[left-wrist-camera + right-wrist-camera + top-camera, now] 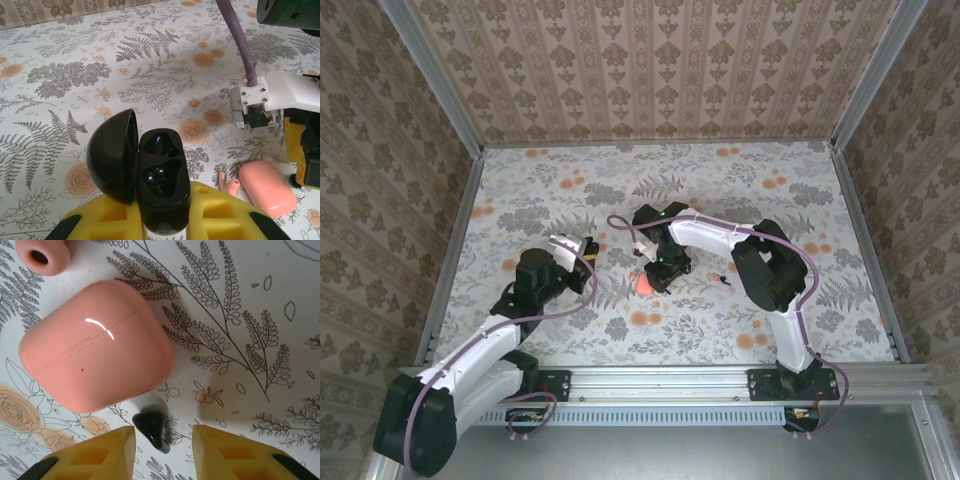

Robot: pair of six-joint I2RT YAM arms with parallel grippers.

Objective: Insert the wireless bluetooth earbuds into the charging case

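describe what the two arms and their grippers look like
The left arm and right arm have white shells, black joints and black bases. A purple cable runs along each. Gripper fingers are yellow with recessed pockets and black trim.

Bright, even light from above leaves soft, faint shadows on the counter. A white glare streak marks the glossy pink case; the open black case carries dull reflections. The left wrist view's far counter looks soft.

Floral table bears pink case; beside it, perhaps an earbud.
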